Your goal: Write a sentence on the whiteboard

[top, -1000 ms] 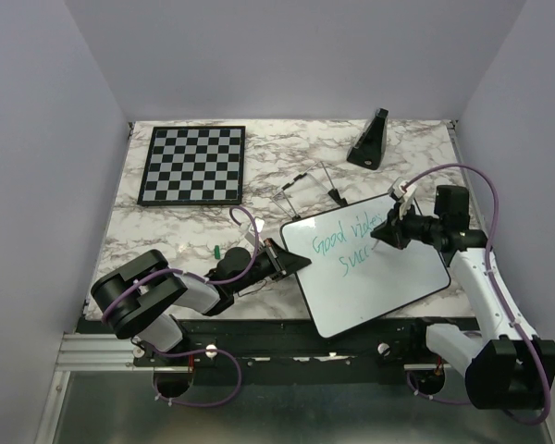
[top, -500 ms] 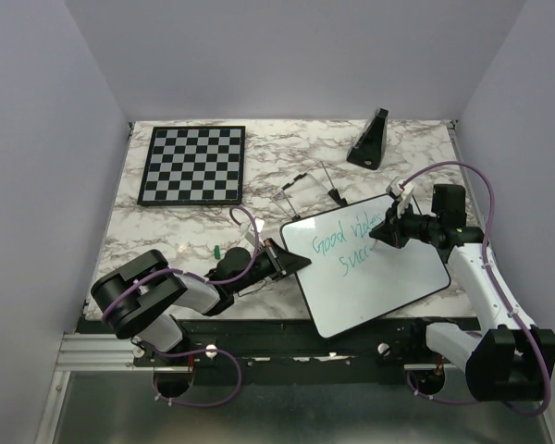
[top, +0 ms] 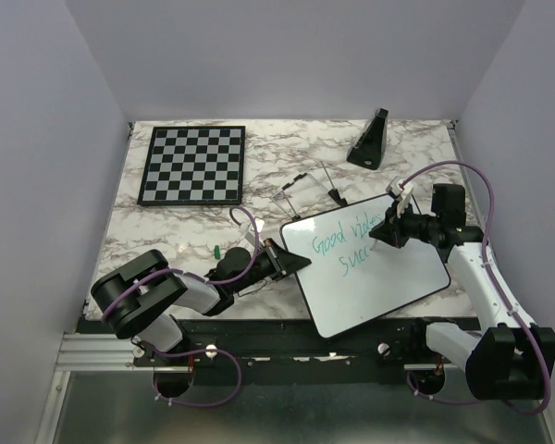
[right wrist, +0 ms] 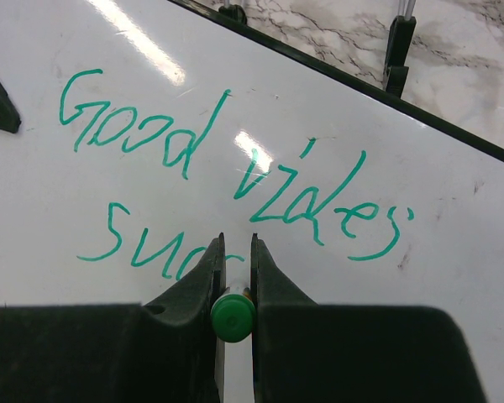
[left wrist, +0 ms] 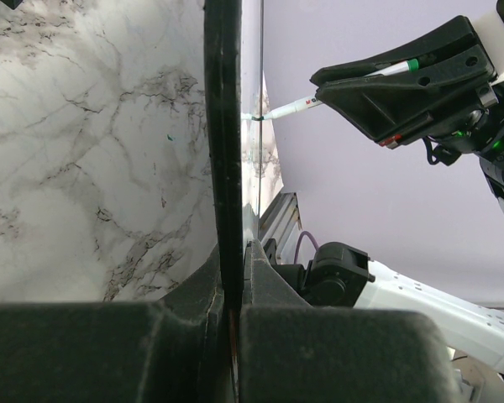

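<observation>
mid-word: one slip would spoil the stroke

the whiteboard sits skewed at about 5 o'clock on the desk. the left fingers are clamped on its rim at 9 o'clock. the right fingers are clamped on the marker, over the sentence, which reads "good vides" and below it roughly "succ".

my worries: if the left hold on the thin rim slips, the whiteboard could swing under the marker's push and bend the stroke. too hard a press could shove the marker back through the fingers. the right fingers ride close over fresh ink and could smear it.

the right wrist view makes the letters readable but hides the tip. the left wrist view shows the whiteboard edge-on, the tip seemingly at its face. only the top view shows the chessboard at 10 o'clock.
</observation>
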